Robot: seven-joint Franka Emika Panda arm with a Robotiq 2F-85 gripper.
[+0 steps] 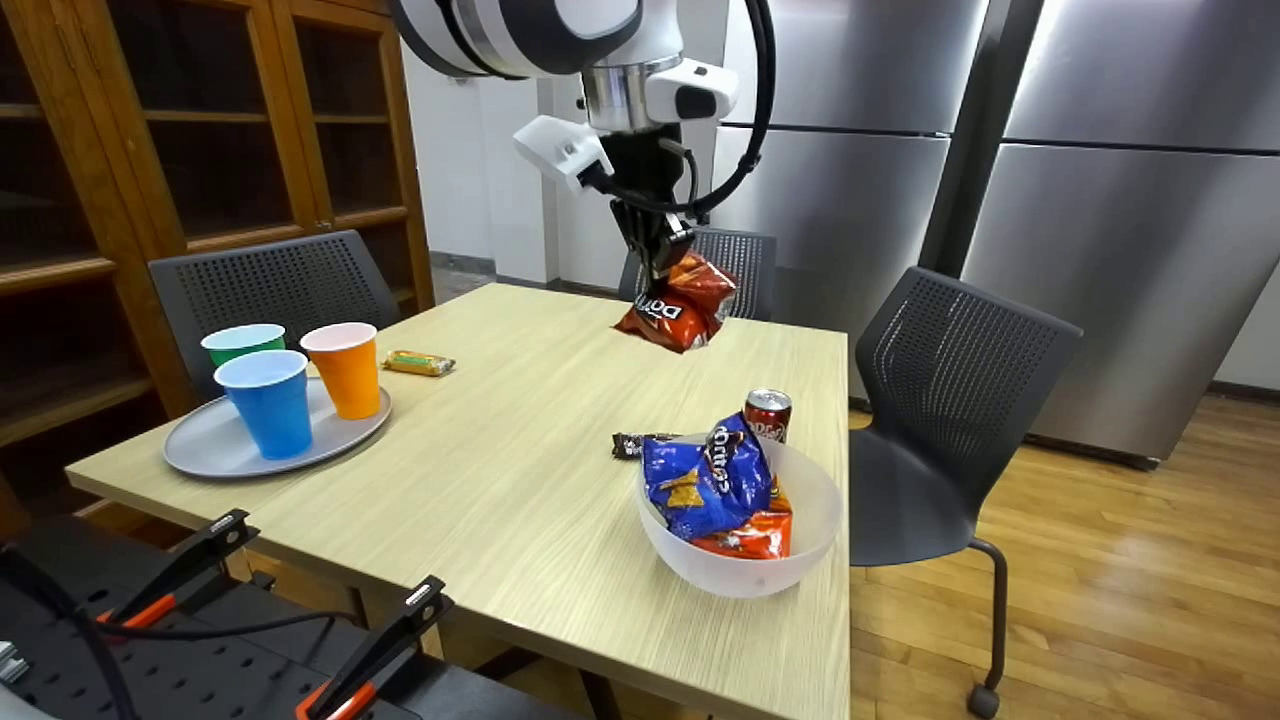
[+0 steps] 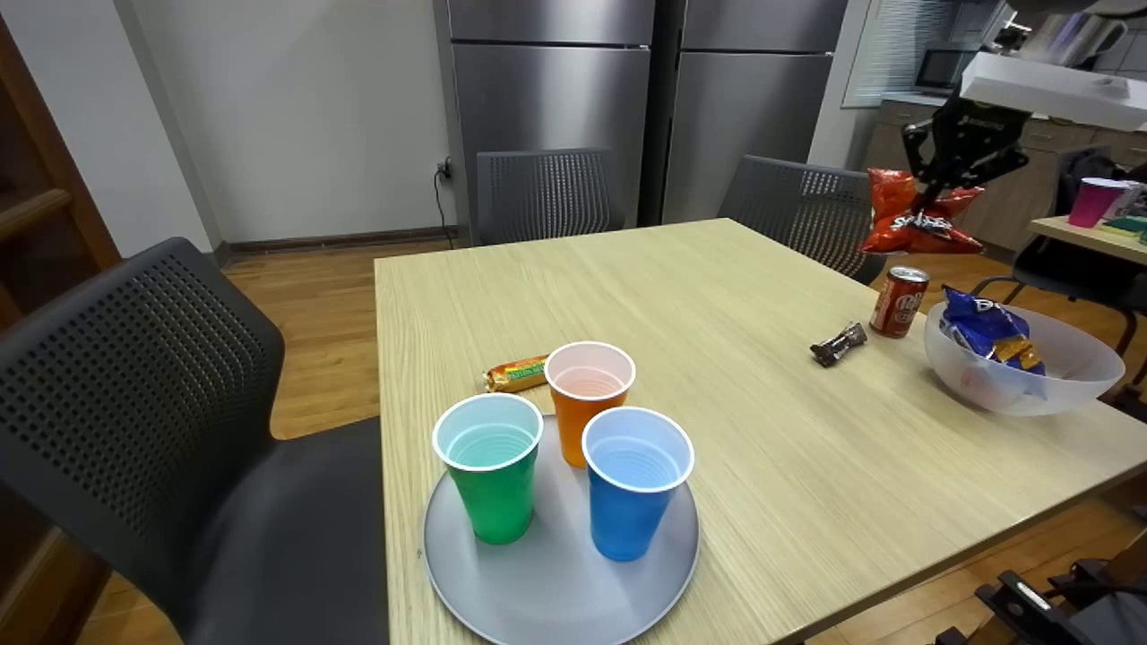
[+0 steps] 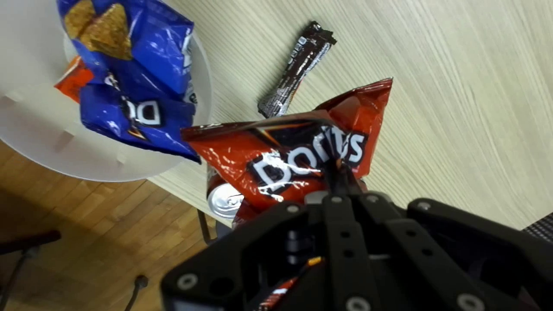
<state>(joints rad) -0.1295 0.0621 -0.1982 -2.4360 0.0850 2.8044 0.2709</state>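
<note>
My gripper [image 1: 655,272] is shut on a red Doritos bag [image 1: 695,300] and holds it in the air above the table; both also show in an exterior view, the gripper [image 2: 923,202] and the bag [image 2: 909,235]. In the wrist view the fingertips [image 3: 341,172] pinch the bag [image 3: 233,155] near its middle. A translucent bowl [image 1: 822,500] holds a blue Doritos bag [image 1: 700,480] on top of an orange-red bag [image 1: 755,540]. A dark red soda can [image 2: 899,305] stands beside the bowl. A dark-wrapped candy bar [image 3: 298,71] lies near the can.
A grey plate [image 2: 573,618] bears a green cup [image 2: 493,502], an orange cup [image 1: 350,375] and a blue cup [image 1: 268,405]. A yellow-wrapped bar [image 1: 418,362] lies near it. Chairs [image 1: 960,400] surround the wooden table [image 1: 520,400]. Refrigerators [image 1: 1130,260] stand behind.
</note>
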